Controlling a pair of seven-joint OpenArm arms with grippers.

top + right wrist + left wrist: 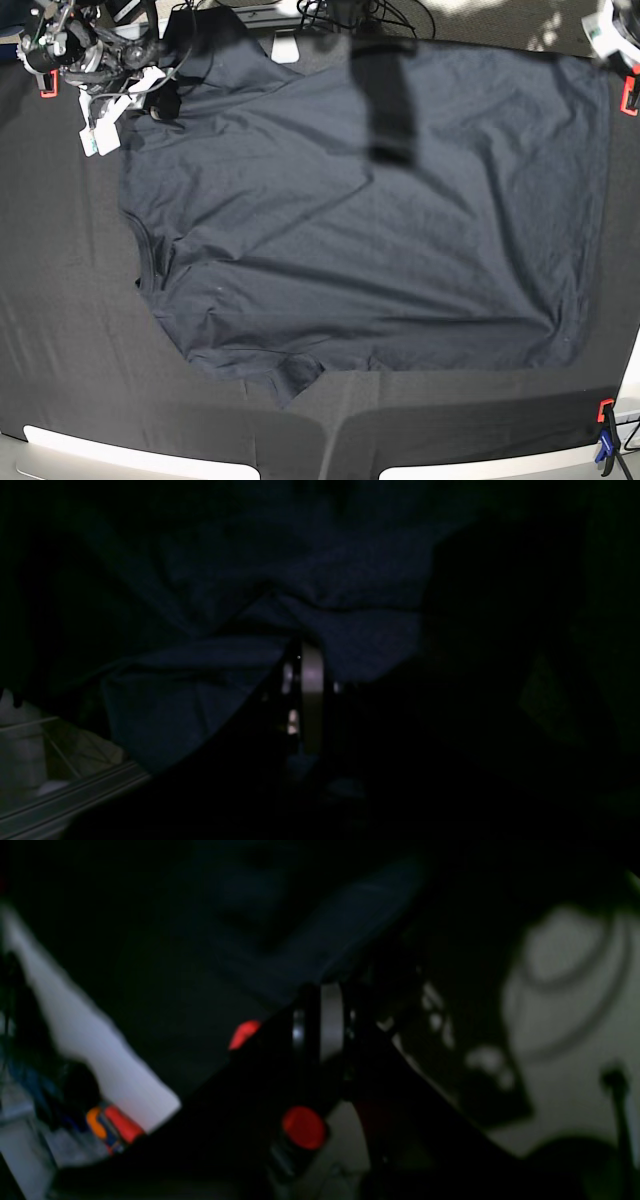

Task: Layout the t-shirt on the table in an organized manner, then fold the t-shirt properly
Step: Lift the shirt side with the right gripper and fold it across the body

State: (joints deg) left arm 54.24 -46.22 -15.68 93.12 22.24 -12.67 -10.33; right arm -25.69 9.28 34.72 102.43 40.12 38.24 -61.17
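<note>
With the right gripper (165, 100) pinched on the shirt (350, 240) at upper left and the left one closed out of sight, pull corners outward evenly, flattening wrinkles.

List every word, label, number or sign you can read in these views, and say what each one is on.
No legible text in any view.
White tags on the arm near the t-shirt: too small to read.
Pale marks on a dark panel in the left wrist view: blurred, unreadable.
Right wrist view: too dark, nothing readable.
</note>
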